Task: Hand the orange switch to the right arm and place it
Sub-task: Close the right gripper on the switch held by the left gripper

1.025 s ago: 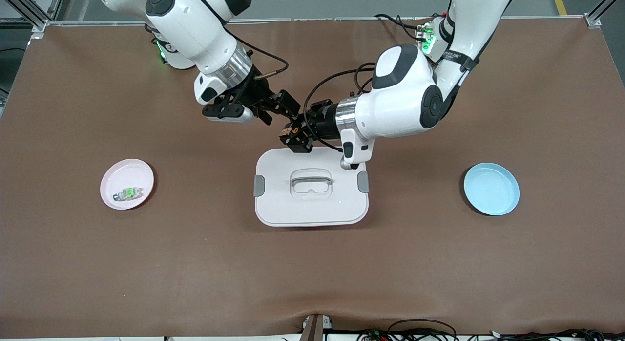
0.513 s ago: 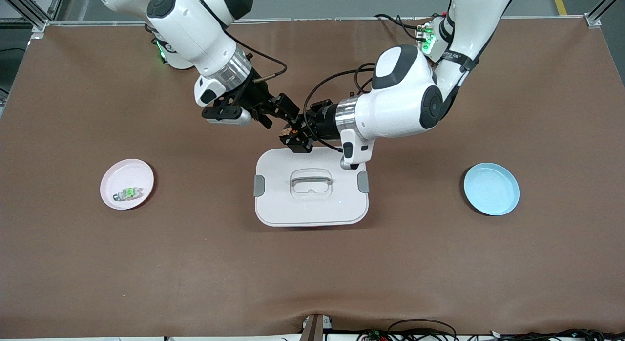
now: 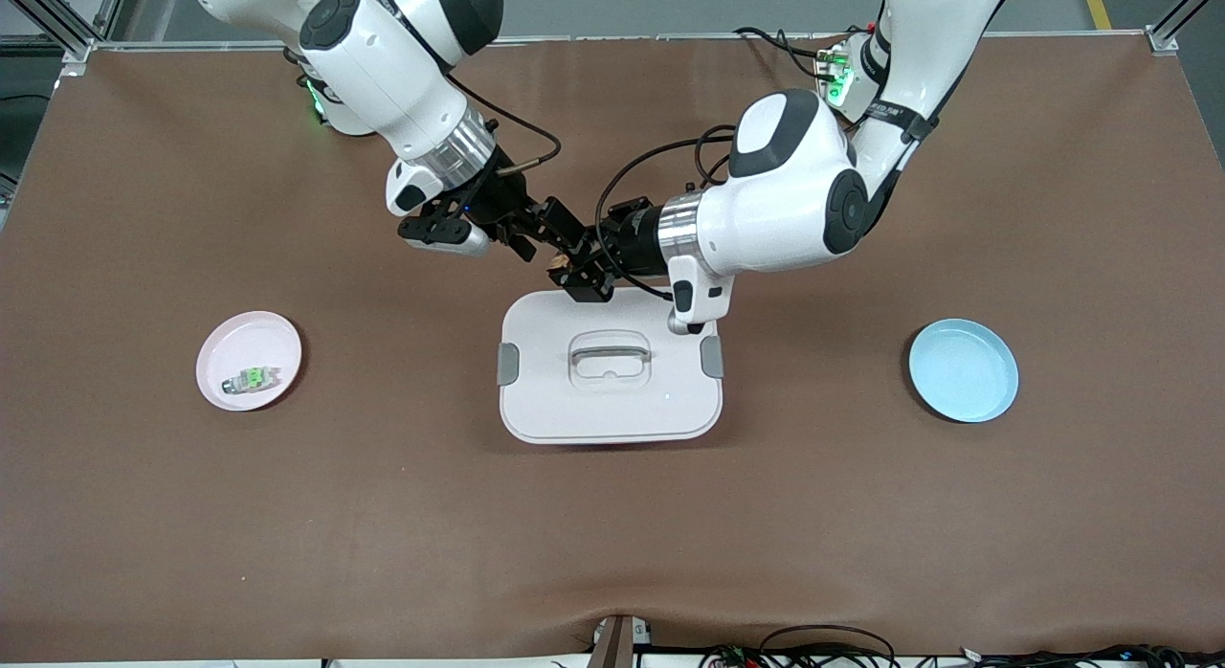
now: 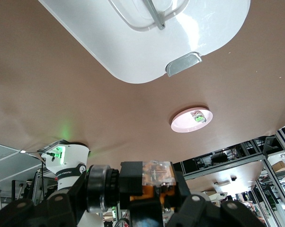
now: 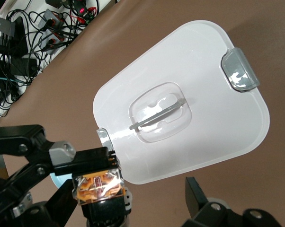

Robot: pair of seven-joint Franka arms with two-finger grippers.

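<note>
Closing in over the last second, the right arm [image 3: 383, 65] has brought the right gripper [image 3: 565, 242] up against the left gripper [image 3: 580, 266], above the white lidded box's [image 3: 612, 400] edge at its 12 o'clock; the left arm [image 3: 794, 194] has barely shifted; I judge the handover imminent but not made; right jaws gape wide around the part, left jaws are clamped on the orange switch [image 3: 561, 258]; the pink plate [image 3: 251, 347], at 9 o'clock from the box, carries the green-centred part [image 3: 251, 378], and the blue plate [image 3: 963, 370] lies at 3 o'clock; the front view hides the switch between fingers, whereas the right wrist view shows the orange switch [image 5: 99, 185] plainly, and the left wrist view shows its clear top [image 4: 155, 173].
</note>
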